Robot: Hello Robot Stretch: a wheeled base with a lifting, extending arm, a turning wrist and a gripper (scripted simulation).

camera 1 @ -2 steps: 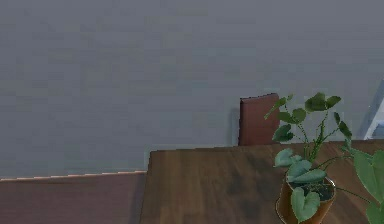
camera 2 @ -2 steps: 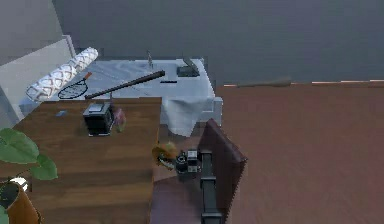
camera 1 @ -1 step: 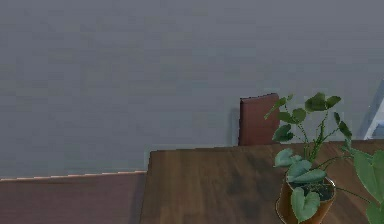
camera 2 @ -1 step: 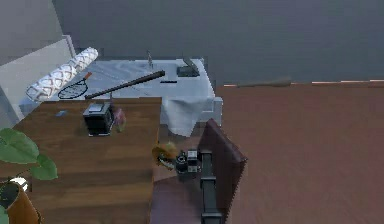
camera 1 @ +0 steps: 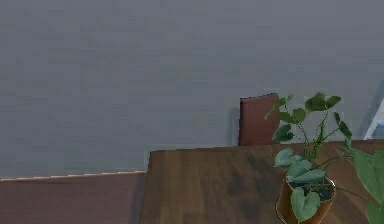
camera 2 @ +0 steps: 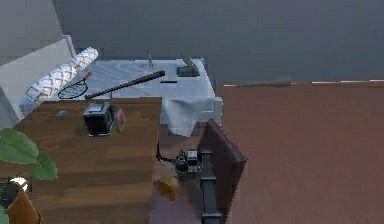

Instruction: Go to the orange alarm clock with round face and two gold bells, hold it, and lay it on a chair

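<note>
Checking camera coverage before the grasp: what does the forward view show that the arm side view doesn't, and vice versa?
Forward view: a chair back against a grey wall. Arm side view: the arm, the fingers, an orange blob near them, a chair, and a bed with a racket and a baseball bat. Both: wooden table, potted plant.

Wood table (camera 1: 210, 185) w/ potted plant (camera 1: 305, 175); chair (camera 1: 258, 118) beyond; grey wall (camera 1: 120, 80)

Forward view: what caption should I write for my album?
Leafy green potted plant on a dark wooden table, reddish-brown chair behind, before a grey wall.
</note>
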